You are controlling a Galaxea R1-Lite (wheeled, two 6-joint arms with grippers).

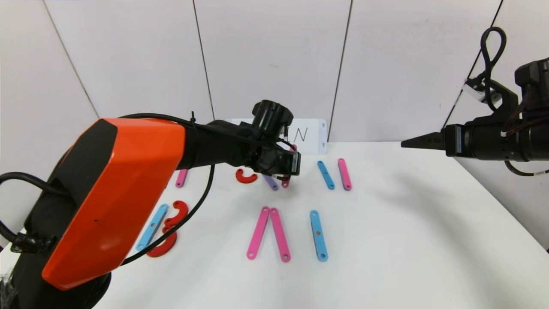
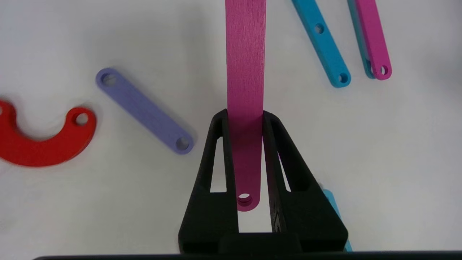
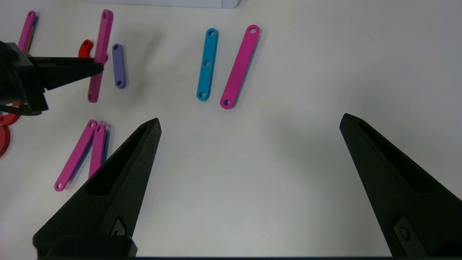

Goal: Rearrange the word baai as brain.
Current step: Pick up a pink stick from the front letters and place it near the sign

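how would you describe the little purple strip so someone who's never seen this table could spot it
Start at the white card at the table's far edge, then drop to the left gripper, shut on a pink strip. The purple strip lies flat between that strip and a red arc, the only purple piece, shorter than the pink and blue strips.

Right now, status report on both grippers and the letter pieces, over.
Left gripper shut on pink strip, far table. Right gripper open, raised, empty. Purple strip lies beside the held one, apart.

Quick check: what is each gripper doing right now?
Left gripper: shut on a pink strip.
Right gripper: open, holding nothing, raised at the right.
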